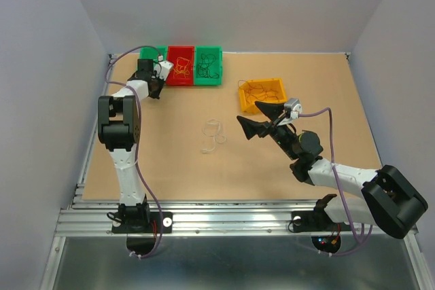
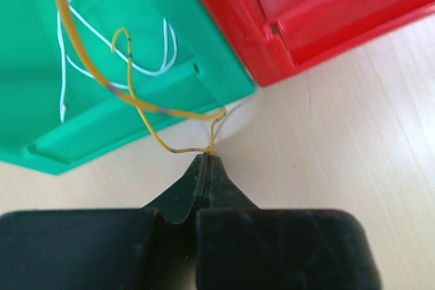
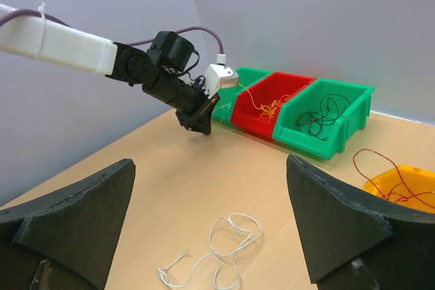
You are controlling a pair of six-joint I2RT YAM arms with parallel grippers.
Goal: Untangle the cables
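A thin yellow-orange wire [image 2: 172,151] runs from the red bin to my left gripper [image 2: 206,161], which is shut on the wire's end just above the table. This gripper [image 1: 155,90] is in front of the gap between the left green bin and the red bin [image 1: 181,66]. White wires [image 2: 163,66] lie inside the left green bin. A loose white cable [image 1: 213,135] lies curled on the table's middle and shows in the right wrist view [image 3: 228,246]. My right gripper [image 1: 262,119] is open and empty, above and right of the white cable [image 3: 211,229].
The red bin [image 3: 262,103] holds orange wires. The right green bin [image 1: 208,64] holds dark wires [image 3: 319,117]. A yellow bin [image 1: 262,93] with reddish-brown wires stands just behind my right gripper. Grey walls enclose the table on three sides.
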